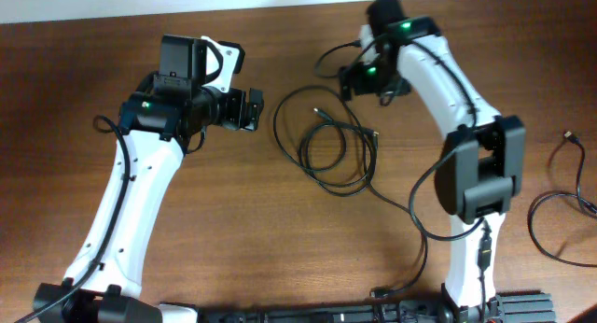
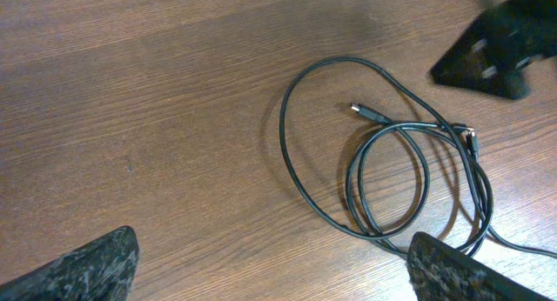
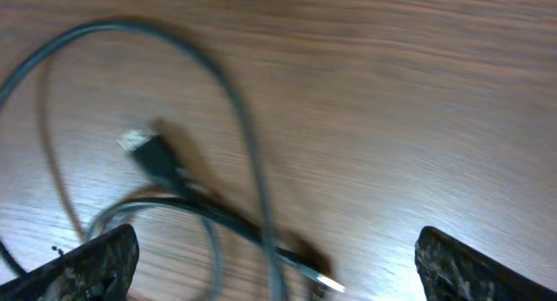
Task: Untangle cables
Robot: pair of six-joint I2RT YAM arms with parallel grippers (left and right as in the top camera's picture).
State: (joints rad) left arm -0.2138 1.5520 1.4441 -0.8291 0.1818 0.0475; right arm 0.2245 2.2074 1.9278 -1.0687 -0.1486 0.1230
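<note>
Thin black cables point(image 1: 371, 160) lie in loose overlapping loops on the wooden table between the two arms. In the left wrist view the cables point(image 2: 409, 124) form one large and one small loop, with a small plug end point(image 2: 370, 112) inside. My left gripper point(image 1: 250, 108) is open and empty, just left of the loops; its fingertips point(image 2: 274, 275) straddle bare wood and the lower edge of the loops. My right gripper point(image 1: 359, 76) is open and empty, above the loops' upper right. Blurred cables point(image 3: 248, 127) and a plug point(image 3: 157, 157) lie under its fingers point(image 3: 278, 270).
Another thin black cable point(image 1: 531, 222) lies in a loop at the table's right edge, with a plug end point(image 1: 567, 136) above it. A thicker black wire point(image 1: 418, 216) runs from the right arm's base. The right gripper shows in the left wrist view point(image 2: 500, 49).
</note>
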